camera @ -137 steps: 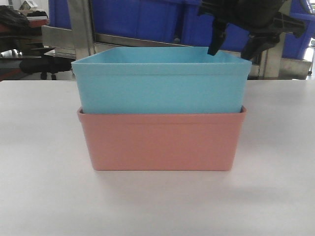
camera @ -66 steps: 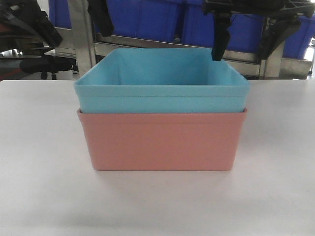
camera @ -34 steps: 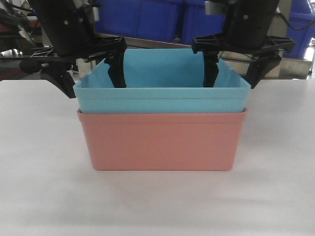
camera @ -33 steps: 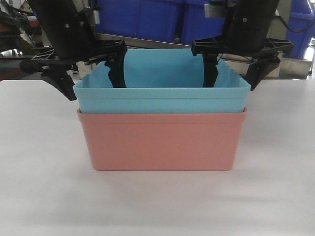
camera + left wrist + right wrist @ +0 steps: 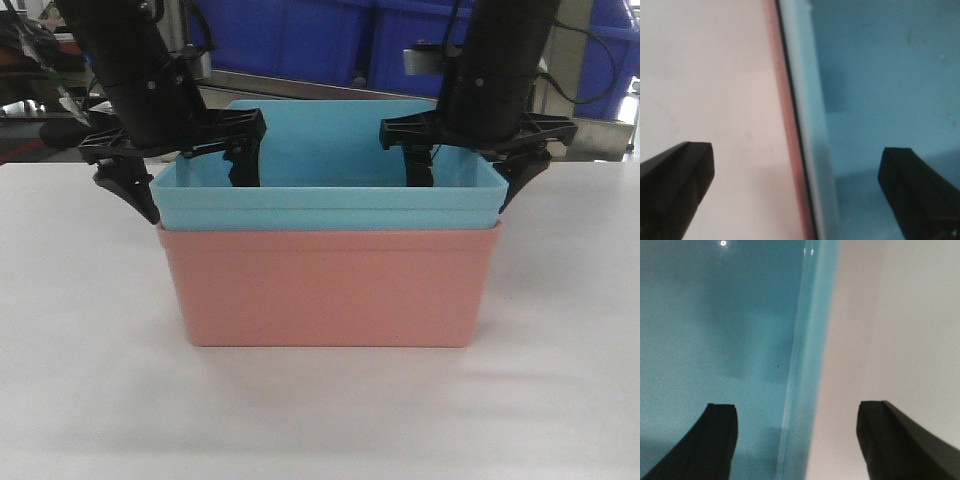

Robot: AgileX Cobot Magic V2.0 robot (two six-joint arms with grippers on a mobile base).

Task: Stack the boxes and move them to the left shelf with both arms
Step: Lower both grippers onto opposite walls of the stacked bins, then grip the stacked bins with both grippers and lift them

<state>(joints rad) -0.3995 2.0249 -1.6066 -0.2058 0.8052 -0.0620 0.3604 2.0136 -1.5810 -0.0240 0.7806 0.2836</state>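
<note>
Lowered since half a second ago: left end effector (image 5: 187, 172) and right end effector (image 5: 468, 168). Each has its fingers apart, astride an end wall of the blue bin (image 5: 330, 205). Blue bin sits nested in pink bin (image 5: 330, 290), mid-frame on table (image 5: 80, 400). Long axis runs across the frame, between both arms. Closing looks next.
</note>
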